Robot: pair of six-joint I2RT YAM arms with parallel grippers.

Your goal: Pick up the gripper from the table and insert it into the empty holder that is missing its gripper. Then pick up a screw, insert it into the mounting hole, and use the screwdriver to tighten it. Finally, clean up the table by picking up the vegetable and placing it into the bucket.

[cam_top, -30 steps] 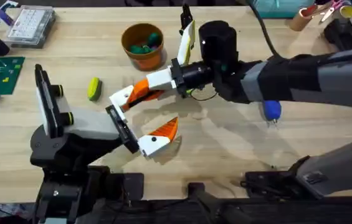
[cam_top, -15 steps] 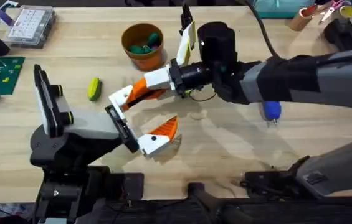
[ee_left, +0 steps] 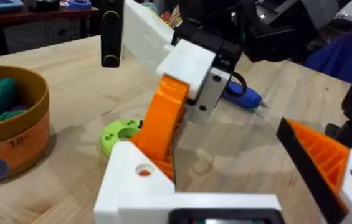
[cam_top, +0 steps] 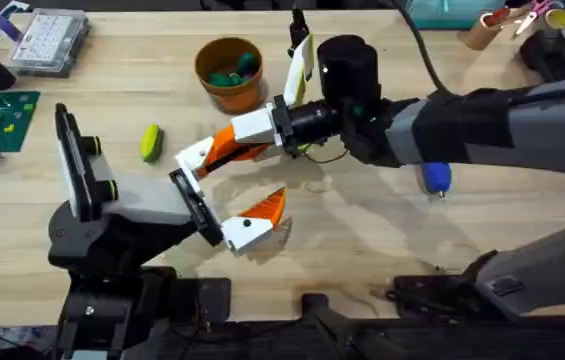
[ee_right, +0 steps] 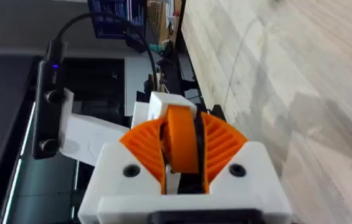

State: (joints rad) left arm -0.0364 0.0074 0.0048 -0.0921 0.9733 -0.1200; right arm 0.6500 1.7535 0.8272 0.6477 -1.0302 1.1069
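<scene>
Almost nothing has shifted: your right gripper [cam_top: 224, 146] is releasing the orange ribbed finger piece [cam_top: 230, 148] against the plain white wedge-shaped holder [cam_top: 194, 153], left gripper [cam_top: 230, 190] spread at six o'clock, so seating continues.

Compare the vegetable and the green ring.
Vegetable is oblong, yellow with dark green sides; ring is round, lime, holed. Vegetable lies clear of both arms; ring sits close by the right gripper. Both rest on the table.
</scene>
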